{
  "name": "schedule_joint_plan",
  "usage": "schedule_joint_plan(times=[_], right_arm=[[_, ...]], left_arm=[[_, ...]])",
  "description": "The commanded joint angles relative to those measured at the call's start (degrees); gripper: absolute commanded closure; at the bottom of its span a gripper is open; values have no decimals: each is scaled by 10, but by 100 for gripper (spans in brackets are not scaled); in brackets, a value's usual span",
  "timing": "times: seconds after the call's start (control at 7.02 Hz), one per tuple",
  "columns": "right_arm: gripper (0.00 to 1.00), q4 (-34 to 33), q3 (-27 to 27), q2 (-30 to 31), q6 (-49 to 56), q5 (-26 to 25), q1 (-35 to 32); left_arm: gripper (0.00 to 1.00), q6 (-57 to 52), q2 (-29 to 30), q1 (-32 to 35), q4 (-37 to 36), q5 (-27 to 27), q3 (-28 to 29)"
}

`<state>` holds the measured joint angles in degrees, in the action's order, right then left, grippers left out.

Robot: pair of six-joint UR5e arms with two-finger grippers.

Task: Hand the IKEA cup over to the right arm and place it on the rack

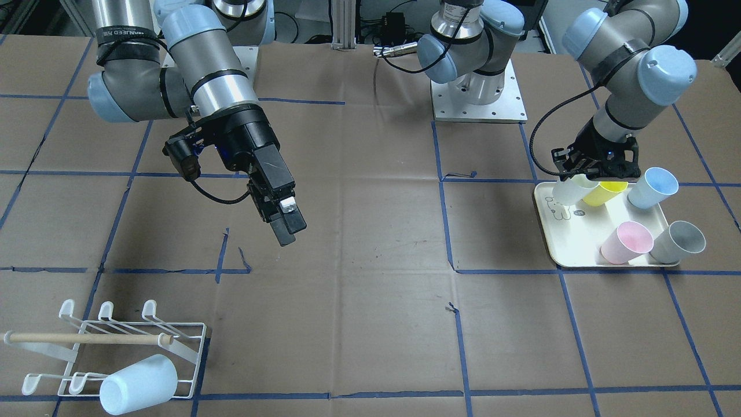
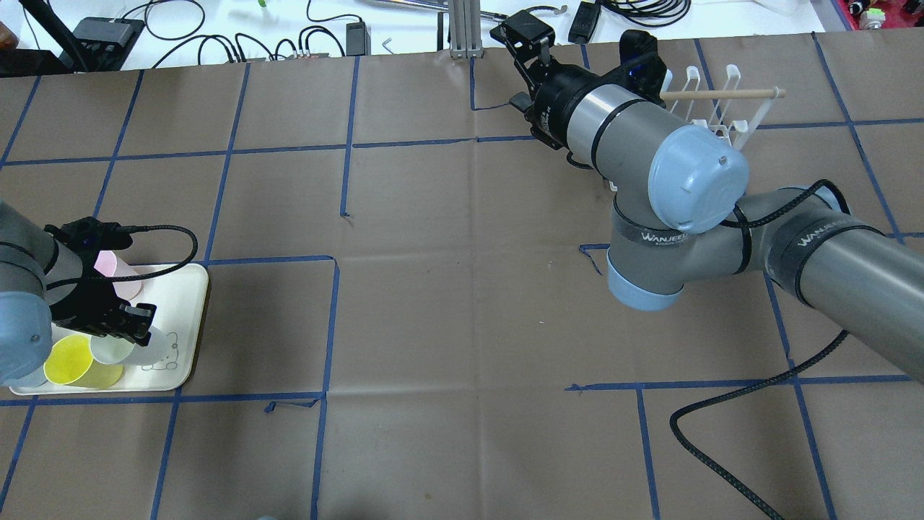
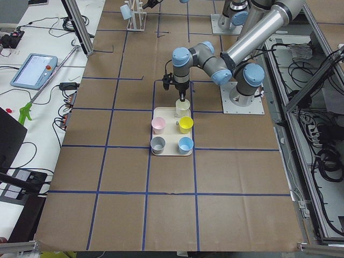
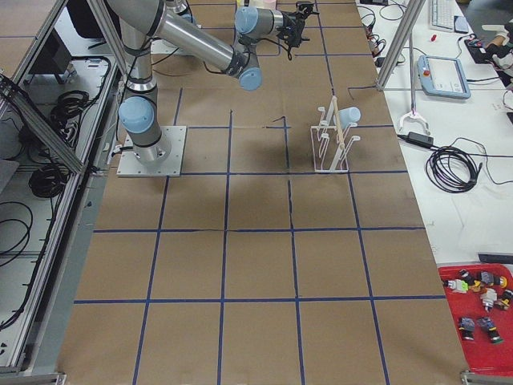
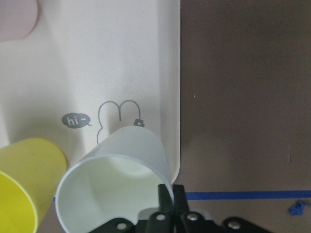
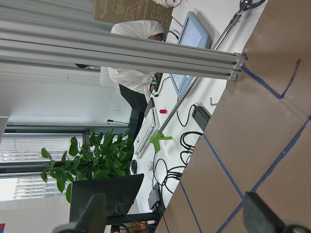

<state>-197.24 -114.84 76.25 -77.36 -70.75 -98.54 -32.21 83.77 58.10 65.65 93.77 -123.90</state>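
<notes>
In the front view, the left gripper [image 1: 580, 175] pinched the white cup [image 1: 570, 191] by its rim, tilted over the tray [image 1: 579, 246]. The right gripper [image 1: 288, 227] hung well apart from the rack [image 1: 87, 338]. In the left wrist view, the fingers [image 5: 165, 196] were clamped on the rim. In the right wrist view, the fingertips [image 6: 92, 216] were spread wide and empty.

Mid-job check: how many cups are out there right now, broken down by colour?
white cup: 1
yellow cup: 1
pink cup: 1
grey cup: 1
pale blue cups: 2 (tray cup, rack cup)
Total: 6
</notes>
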Motion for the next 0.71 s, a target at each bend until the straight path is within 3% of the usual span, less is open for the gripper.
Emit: schedule_joint_plan(times=[0.0,0.28,0.57], right_arm=[[0,1,1,-1,0,0,0],[0,1,2,0,0,0,0],[0,1,1,0,0,0,0]], left_arm=[[100,10,-14,5,143,-5,133],[100,7,3,7,225,-36,247],[100,-1,20,46,210,-80,277]])
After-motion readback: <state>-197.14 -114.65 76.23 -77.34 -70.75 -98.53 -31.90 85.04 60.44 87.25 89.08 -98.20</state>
